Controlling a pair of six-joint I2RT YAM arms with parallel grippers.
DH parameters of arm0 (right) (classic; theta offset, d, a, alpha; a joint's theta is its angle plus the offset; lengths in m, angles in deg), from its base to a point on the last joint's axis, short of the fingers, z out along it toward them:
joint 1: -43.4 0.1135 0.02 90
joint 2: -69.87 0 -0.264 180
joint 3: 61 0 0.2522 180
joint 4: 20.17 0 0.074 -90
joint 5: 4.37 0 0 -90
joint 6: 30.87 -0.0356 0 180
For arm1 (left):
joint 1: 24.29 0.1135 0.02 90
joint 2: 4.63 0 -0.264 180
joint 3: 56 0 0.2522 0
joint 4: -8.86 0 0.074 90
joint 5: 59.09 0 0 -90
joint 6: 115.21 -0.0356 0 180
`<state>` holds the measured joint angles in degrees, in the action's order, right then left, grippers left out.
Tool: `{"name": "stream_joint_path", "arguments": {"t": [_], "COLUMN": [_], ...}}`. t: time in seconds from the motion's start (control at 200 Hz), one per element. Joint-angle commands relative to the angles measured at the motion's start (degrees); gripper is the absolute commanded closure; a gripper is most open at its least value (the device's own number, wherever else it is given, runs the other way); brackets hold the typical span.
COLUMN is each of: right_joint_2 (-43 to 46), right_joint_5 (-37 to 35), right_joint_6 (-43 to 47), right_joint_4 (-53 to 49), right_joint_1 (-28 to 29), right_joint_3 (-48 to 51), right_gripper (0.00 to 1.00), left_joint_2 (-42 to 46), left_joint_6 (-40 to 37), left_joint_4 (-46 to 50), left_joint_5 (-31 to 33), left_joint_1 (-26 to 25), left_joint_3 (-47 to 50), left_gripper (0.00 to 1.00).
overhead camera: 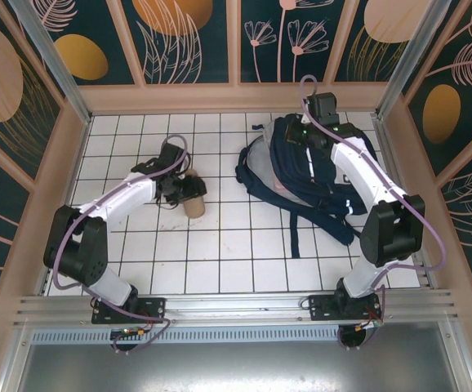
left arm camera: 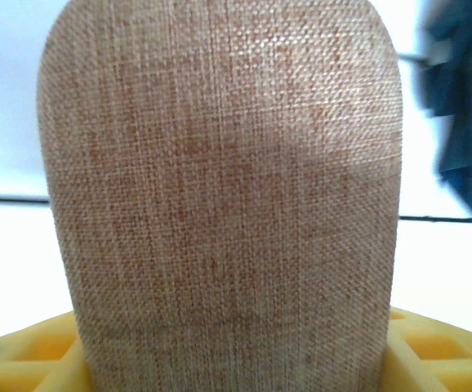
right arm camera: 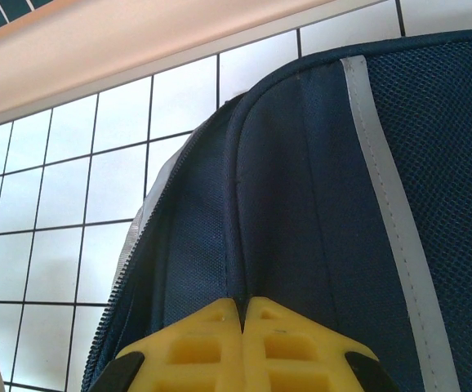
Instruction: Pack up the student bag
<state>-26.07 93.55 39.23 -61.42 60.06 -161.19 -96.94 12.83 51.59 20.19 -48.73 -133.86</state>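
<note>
Tiled table (overhead camera: 220, 245). My right gripper (right arm camera: 242, 309) pinches bag (right arm camera: 301, 204), two o'clock. Left gripper (overhead camera: 187, 193) straddles pouch (left arm camera: 220, 204), nine o'clock, grip unclear. Next: secure, lift.

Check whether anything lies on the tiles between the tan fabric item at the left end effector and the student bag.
Nothing visible does: the white tiles between the tan fabric item and the student bag are bare.
</note>
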Motion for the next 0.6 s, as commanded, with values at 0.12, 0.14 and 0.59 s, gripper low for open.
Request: {"name": "stream_joint_path", "arguments": {"t": [0.12, 0.14, 0.59], "right_joint_2": [1.6, 1.7, 3.4], "right_joint_5": [2.9, 2.9, 2.0], "right_joint_6": [-0.8, -0.8, -1.1], "right_joint_4": [3.2, 3.1, 3.2], "right_joint_1": [1.3, 1.3, 1.3], "right_joint_3": [0.2, 0.2, 1.4], "right_gripper": [1.00, 1.00, 1.00], "left_joint_2": [-11.4, -12.6, -35.3], "left_joint_6": [3.3, 3.5, 10.7], "left_joint_4": [-6.0, -6.3, -12.0], "left_joint_5": [-5.7, -6.0, -14.0], "left_joint_1": [-5.3, -5.5, -7.9], "left_joint_3": [-15.7, -17.2, -45.7], "left_gripper": [0.42, 0.42, 0.43]}}
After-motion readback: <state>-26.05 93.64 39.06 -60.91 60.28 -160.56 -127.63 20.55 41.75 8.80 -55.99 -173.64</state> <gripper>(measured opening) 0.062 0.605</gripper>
